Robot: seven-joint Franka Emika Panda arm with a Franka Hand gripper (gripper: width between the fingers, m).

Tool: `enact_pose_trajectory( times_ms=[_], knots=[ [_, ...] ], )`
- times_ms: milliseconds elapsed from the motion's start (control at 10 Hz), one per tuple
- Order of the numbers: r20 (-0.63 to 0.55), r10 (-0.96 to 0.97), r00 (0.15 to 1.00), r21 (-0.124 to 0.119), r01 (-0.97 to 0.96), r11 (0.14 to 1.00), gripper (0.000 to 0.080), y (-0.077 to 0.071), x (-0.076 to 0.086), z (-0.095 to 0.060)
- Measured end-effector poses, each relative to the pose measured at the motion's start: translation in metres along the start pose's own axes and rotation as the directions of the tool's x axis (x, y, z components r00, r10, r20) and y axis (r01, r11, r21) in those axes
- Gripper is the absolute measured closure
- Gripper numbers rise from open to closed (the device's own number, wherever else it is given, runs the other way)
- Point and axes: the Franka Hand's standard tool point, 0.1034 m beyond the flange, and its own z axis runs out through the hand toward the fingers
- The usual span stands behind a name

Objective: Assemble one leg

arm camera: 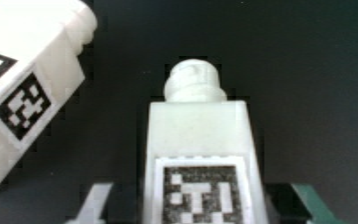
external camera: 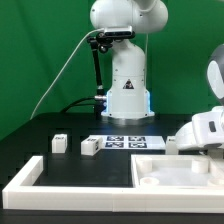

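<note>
Presently, the leg (arm camera: pixel 202 150) lies lengthwise between my two fingers (arm camera: pixel 101 203). Its square tag is nearest the wrist camera and its narrower, rounded peg end points away over the dark surface (arm camera: pixel 300 60).

State of the jaws: they stand on either side of the leg, and a thin dark strip shows at each flank. I cannot tell whether they press on it or merely straddle it. Nor does the wrist view settle whether the leg rests on the surface or is raised off it. In the exterior view the leg itself is hidden. My arm (external camera: pixel 205 128) reaches in low at the exterior view's right, by the far edge of the large panel (external camera: pixel 170 172).

Adjacent items: a second tagged white block (arm camera: pixel 25 90) sits just beside the leg, apart from it. A small loose block (external camera: pixel 60 143) and its neighbour (external camera: pixel 89 146) stand towards the exterior view's left, the neighbour just beside the marker board (external camera: pixel 125 142). The border frame (external camera: pixel 25 178) runs along the near side.

Finding: no leg is seen fitted to the large panel. I judge the work to be at the pick-up stage, with nothing joined. Outstanding items are to secure the grip, carry the leg to the panel, line up the peg end with its seat, and fix it in place.
</note>
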Motion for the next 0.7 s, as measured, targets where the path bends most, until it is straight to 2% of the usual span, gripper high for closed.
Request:
enact_pose_trajectory(
  times_ms=[400,500,700],
  knots=[
    [0.002,-0.003,1.0,0.001,0.003,1.0,0.0512,0.001,-0.001,-0.001],
    [0.023,-0.019,1.0,0.006,0.019,1.0,0.0512,0.007,-0.01,-0.008],
    [0.039,-0.012,0.999,0.005,0.011,1.0,0.0511,0.015,-0.034,-0.033]
  ],
)
